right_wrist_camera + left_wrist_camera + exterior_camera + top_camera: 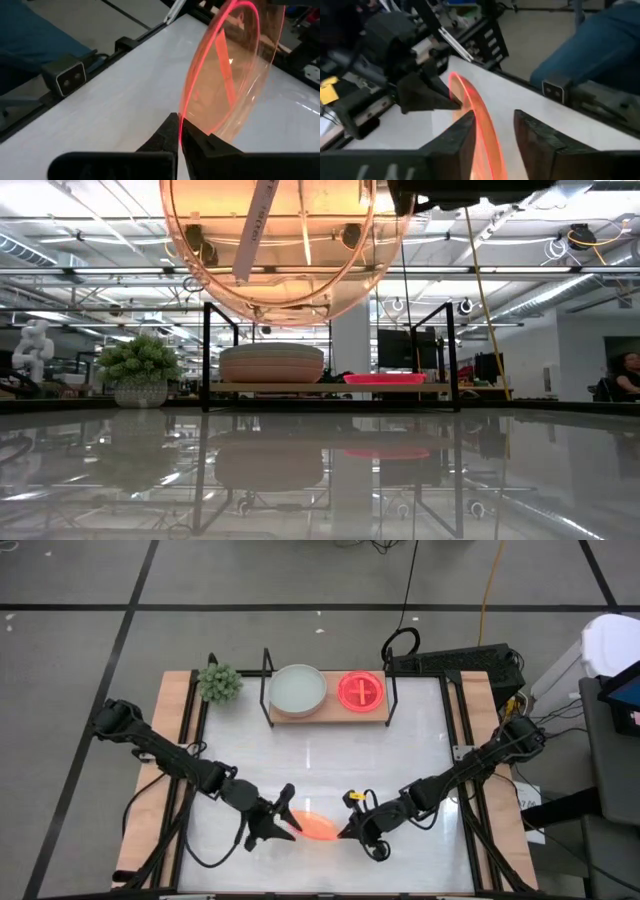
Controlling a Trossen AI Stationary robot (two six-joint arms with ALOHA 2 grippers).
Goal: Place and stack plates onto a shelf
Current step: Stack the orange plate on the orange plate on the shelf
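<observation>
Right tool (347, 830) pinching orange plate (315, 826) rim, held above surface (330, 755). Left tool (285, 827) spread, straddling opposite rim; letting go while right holds on.

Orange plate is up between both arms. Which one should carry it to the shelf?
Right, probably. The right pincer is shut on the orange plate rim; the left pincer is open, only straddling the edge. The hot pink plate sits on the shelf right half.
</observation>
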